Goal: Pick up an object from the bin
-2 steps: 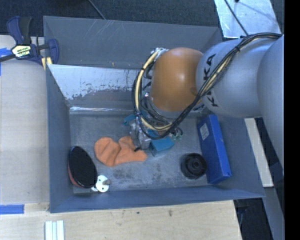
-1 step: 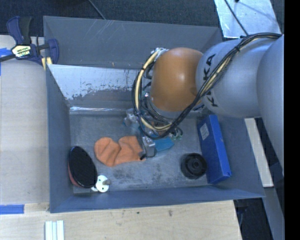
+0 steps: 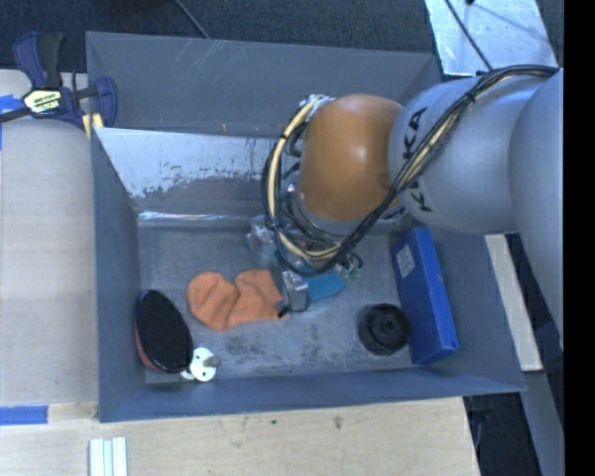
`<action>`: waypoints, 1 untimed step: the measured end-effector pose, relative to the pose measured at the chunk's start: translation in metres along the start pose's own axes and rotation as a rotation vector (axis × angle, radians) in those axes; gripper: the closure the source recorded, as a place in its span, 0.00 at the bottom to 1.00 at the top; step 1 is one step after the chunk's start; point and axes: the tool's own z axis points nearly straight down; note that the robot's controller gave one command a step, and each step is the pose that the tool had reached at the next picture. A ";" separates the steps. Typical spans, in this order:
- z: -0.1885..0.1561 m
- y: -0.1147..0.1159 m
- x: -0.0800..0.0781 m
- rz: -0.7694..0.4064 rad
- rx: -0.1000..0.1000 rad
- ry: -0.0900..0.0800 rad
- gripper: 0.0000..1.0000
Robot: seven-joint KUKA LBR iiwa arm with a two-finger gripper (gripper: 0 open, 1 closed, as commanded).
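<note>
My gripper (image 3: 295,293) is low in the middle of the bin, mostly hidden under the arm's wrist. Its tip is at the right end of a soft orange thing (image 3: 230,300), shaped like two rounded lobes, which lies flat on the bin floor. A small light blue thing (image 3: 324,286) sits just to the right of the tip, partly covered by the wrist. I cannot tell whether anything is held.
A black oval brush-like thing (image 3: 163,331) with a small white piece (image 3: 200,366) beside it lies in the front left corner. A black round cap (image 3: 384,328) sits front right, next to a long blue box (image 3: 423,292) leaning along the right wall.
</note>
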 end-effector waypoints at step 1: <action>0.023 0.003 0.017 -0.049 0.001 -0.001 0.00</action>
